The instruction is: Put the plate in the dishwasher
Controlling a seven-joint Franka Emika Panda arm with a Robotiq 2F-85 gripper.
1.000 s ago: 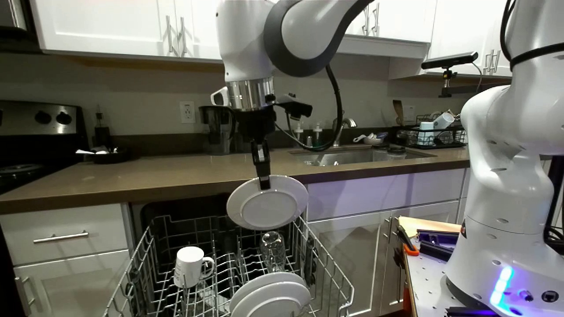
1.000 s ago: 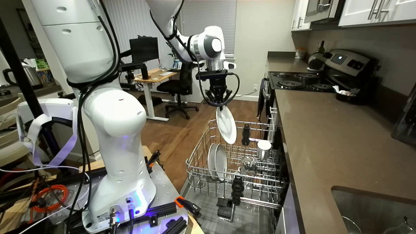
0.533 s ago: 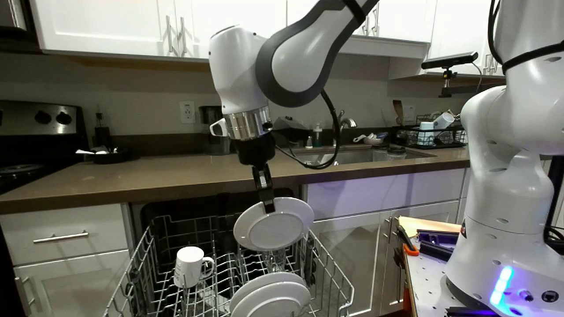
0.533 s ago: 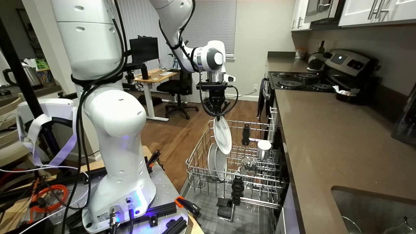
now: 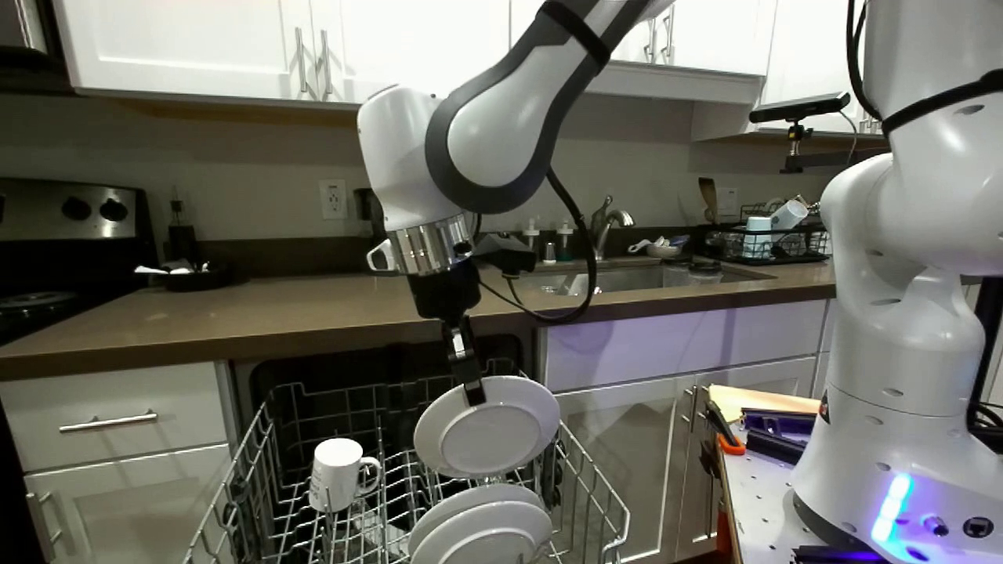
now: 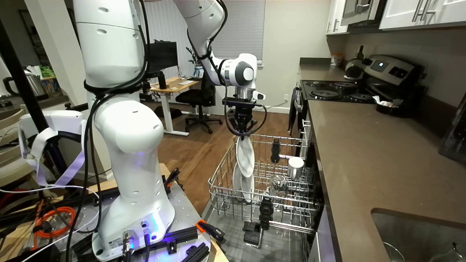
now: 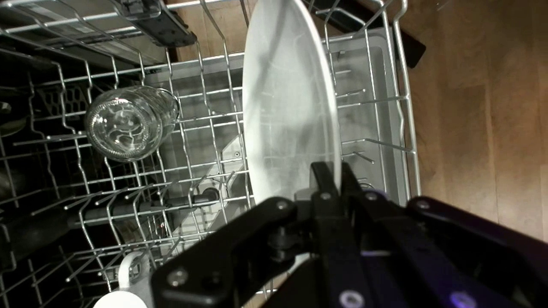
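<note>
Brown counter (image 5: 258,317) across the back in an exterior view, stove (image 5: 74,219) at frame left, white cabinets (image 5: 188,47) up top. Below: dishwasher (image 5: 329,368) w/ its rack (image 5: 624,518) out, and the plate (image 5: 497,431) is up over the wires, tilted, hanging from the gripper (image 5: 475,394)! Jaws narrow, pinched on the plate's upper rim. 2 plates (image 5: 486,533) lean in the rack just below it, slim gap showing btwn; mug (image 5: 335,474) toward frame left.

In an exterior view again: desk (image 6: 173,86) & chair (image 6: 200,96) in the bkgd, plate near edge-on under the gripper, overlapping the 2 plates on screen. Rack also has the mug & glass (image 6: 278,183), nearer the counter.

Wrist cam, looking down: fingers (image 7: 323,176) either side of the rim, plate's white face filling mid-frame over the wires. To frame left, the glass; mug cut off at the bottom edge, wood floor (image 7: 466,107) far right.
</note>
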